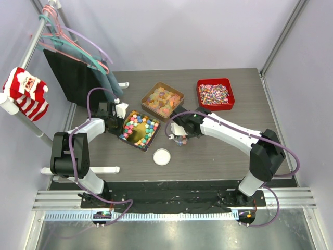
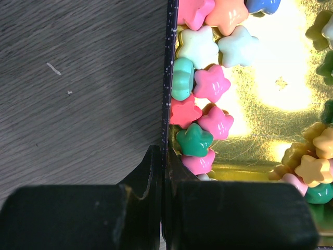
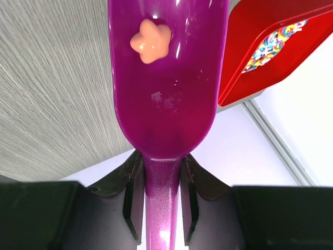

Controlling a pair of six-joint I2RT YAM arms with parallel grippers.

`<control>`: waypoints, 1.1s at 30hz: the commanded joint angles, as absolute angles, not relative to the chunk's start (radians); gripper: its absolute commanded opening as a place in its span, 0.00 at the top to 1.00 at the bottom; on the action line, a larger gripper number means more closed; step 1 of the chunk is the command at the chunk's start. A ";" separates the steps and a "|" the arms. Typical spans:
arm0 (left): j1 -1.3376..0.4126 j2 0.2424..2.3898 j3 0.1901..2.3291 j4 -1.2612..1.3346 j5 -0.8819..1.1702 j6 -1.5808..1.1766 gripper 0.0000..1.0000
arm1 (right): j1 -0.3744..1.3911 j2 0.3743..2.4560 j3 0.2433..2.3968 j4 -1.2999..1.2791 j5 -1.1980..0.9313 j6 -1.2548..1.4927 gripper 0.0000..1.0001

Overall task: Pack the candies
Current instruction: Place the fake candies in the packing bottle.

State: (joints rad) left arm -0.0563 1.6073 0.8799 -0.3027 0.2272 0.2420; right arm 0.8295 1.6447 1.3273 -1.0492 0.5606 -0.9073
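The dark square tin with a gold inside (image 1: 140,135) has things on most sides. The left gripper (image 2: 162,166) pinches its left wall. Bright star candies (image 2: 210,83) crowd the inside of that wall. The right gripper (image 3: 161,172), clamped on a shiny purple plastic scoop (image 3: 165,78), hangs by its right side. A brown square tin (image 1: 149,92) stands close behind it. A round white lid (image 1: 162,157) lies in front. The grey wooden table (image 1: 208,156) is bare at the front right.

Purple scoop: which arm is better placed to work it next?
Probably right: the right gripper holds the purple scoop, one star candy inside; the left gripper is clamped on the candy tin's wall.
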 commanded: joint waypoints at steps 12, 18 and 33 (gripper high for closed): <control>-0.045 1.589 0.891 -0.219 0.255 0.224 1.00 | 0.865 1.605 1.321 -1.031 0.684 -0.956 0.99; -0.043 1.594 0.893 -0.219 0.258 0.225 1.00 | 0.861 1.586 1.347 -1.022 0.684 -0.968 0.99; -0.046 1.439 0.801 -0.128 0.318 0.264 1.00 | 0.888 1.672 1.495 -0.657 0.819 -1.092 0.99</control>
